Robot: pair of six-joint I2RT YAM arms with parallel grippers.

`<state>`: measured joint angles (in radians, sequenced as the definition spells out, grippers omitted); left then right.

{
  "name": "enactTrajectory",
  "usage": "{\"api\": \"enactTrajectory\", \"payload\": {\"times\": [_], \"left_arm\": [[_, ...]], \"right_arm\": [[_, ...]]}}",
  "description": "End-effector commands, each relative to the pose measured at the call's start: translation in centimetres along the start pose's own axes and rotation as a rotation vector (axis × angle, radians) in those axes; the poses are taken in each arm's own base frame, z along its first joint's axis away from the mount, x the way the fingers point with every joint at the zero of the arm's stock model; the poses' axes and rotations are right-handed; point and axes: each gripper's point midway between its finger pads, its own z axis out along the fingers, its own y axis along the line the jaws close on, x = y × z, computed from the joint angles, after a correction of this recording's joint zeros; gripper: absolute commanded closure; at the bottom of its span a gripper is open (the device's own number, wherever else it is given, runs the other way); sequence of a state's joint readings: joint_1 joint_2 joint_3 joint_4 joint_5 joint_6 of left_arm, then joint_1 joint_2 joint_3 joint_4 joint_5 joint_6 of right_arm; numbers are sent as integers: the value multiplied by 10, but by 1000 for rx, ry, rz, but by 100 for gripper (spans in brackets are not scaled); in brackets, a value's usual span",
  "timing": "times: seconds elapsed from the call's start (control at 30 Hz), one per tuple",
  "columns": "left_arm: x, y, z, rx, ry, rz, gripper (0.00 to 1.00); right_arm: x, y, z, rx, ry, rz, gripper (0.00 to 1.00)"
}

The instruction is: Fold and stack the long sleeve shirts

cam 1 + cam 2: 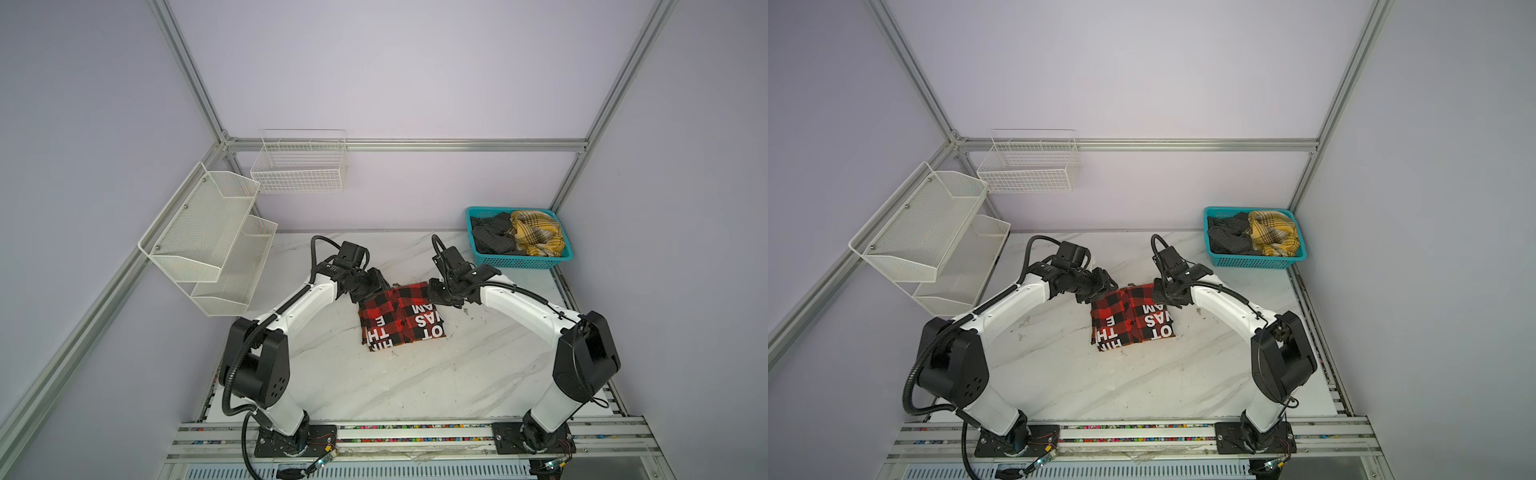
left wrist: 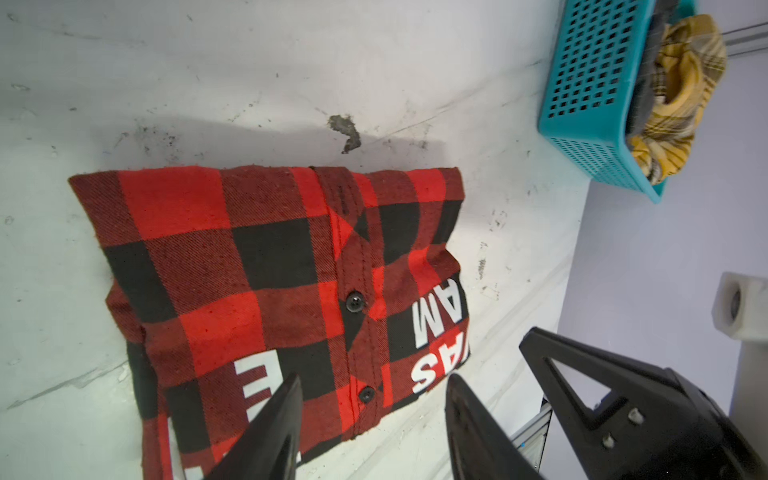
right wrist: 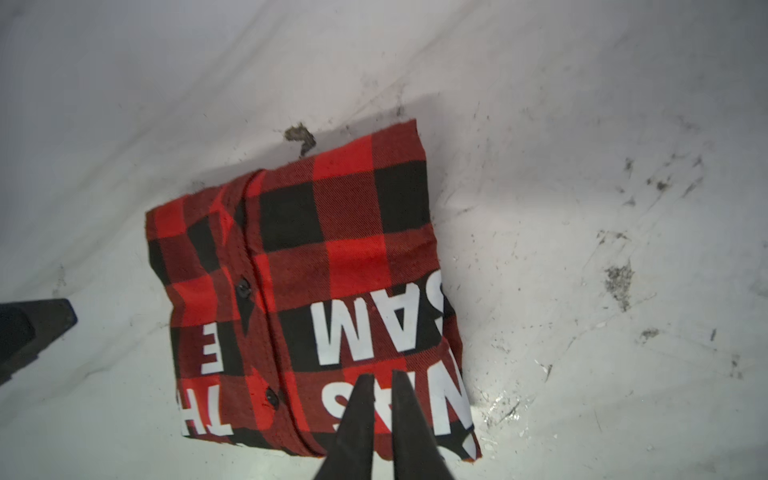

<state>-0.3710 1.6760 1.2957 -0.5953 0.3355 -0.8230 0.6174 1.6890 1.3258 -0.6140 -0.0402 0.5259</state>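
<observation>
A red-and-black check shirt (image 1: 401, 318) (image 1: 1131, 322) with white block letters lies folded into a rectangle on the middle of the marble table. My left gripper (image 1: 376, 291) (image 2: 376, 378) hovers over its far left corner, open, with nothing between the fingers. My right gripper (image 1: 434, 294) (image 3: 382, 374) hangs over the shirt's (image 3: 332, 249) far right corner with its fingers almost together and nothing held. A yellow plaid shirt (image 1: 536, 235) (image 2: 681, 95) and a dark grey shirt (image 1: 494, 237) lie crumpled in a teal basket (image 1: 523, 262) at the back right.
White mesh shelves (image 1: 208, 237) hang on the left wall and a wire basket (image 1: 299, 166) on the back wall. A small grey worn patch marks the table (image 1: 374, 382) just beyond the shirt's far edge.
</observation>
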Motion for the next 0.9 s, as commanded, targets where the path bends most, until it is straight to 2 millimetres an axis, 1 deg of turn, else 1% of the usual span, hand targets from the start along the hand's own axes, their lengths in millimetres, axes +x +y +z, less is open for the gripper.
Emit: {"api": "enactTrajectory", "payload": {"times": [0.0, 0.07, 0.17, 0.23, 0.27, 0.33, 0.4, 0.47, 0.53, 0.57, 0.63, 0.73, 0.77, 0.83, 0.87], "left_arm": [[-14, 13, 21, -11, -26, -37, 47], [-22, 16, 33, -12, -18, -54, 48], [-31, 15, 50, 4, 12, -49, 51], [-30, 19, 64, 9, 54, -58, 51], [-29, 18, 70, 27, 81, -63, 52], [-31, 16, 80, 43, 99, -42, 52], [-33, 17, 92, 48, 119, -36, 53], [-34, 13, 97, 72, 137, -39, 54], [-39, 8, 98, 90, 127, -34, 53], [-42, 4, 96, 104, 126, -35, 54], [-46, -10, 86, 139, 116, -29, 52], [-58, -23, 53, 145, 42, 2, 43], [-62, -25, 36, 139, 11, 14, 41], [-69, -19, 10, 112, -38, 25, 36], [-71, -11, -4, 95, -59, 19, 35]], "right_arm": [[12, -2, 16, -13, 27, -49, 87], [17, -9, 24, 16, 40, -50, 87], [21, -13, 33, 28, 42, -39, 88], [30, -19, 40, 48, 69, -2, 91], [35, -25, 43, 65, 83, 23, 93], [43, -33, 45, 81, 78, 61, 93], [54, -38, 52, 80, 92, 91, 94], [57, -47, 55, 123, 102, 94, 95], [57, -49, 53, 134, 102, 99, 95], [55, -50, 50, 150, 96, 120, 95], [40, -48, 38, 169, 54, 113, 95], [14, -38, 19, 187, 10, 82, 93], [6, -36, 14, 200, 3, 72, 93], [-7, -30, 8, 211, -12, 60, 93], [-13, -26, 7, 209, -21, 59, 93]]}}
